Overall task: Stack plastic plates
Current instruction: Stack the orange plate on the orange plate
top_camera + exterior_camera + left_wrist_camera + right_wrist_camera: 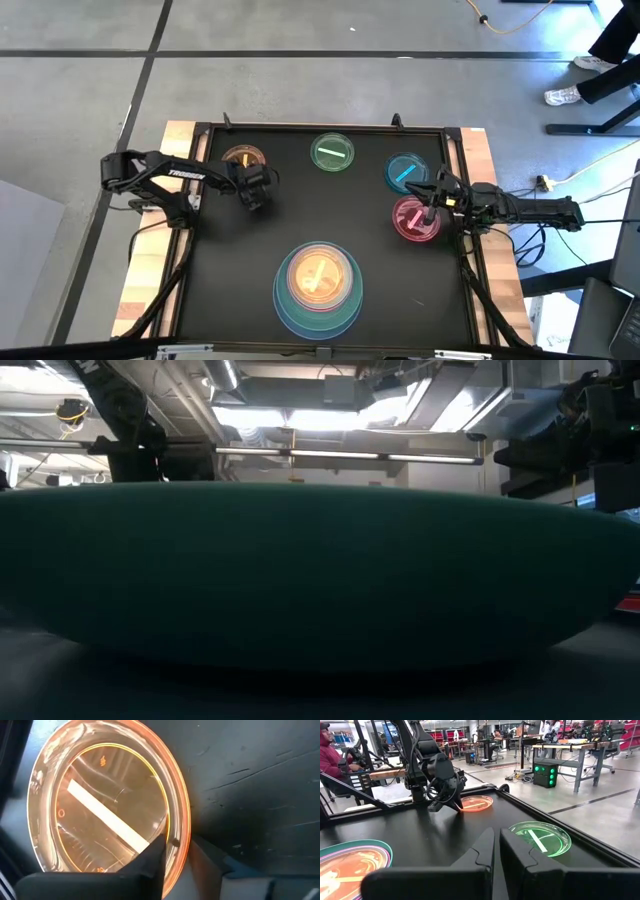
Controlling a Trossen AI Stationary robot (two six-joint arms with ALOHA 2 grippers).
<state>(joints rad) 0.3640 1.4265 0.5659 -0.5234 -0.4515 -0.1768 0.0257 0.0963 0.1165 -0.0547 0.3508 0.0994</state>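
- The stack of round plastic plates [318, 285] sits at the near edge of the black table [230, 260], with a large blue dish at the bottom and a translucent orange one on top — the landmark for the rest.
- Far-left of the stack, the left gripper [253, 190] is at the small translucent orange plate [107, 802]. One finger [150, 862] is inside the rim and one outside, narrow on the rim, probably to lift it.
- Beyond the stack lies the small green plate [540, 837], and far-right of it the small blue plate [406, 172].
- Right of the stack, the right gripper [496, 851] is over the small pink plate [415, 219]. Its fingers are nearly closed and hold nothing — it seems to wait.
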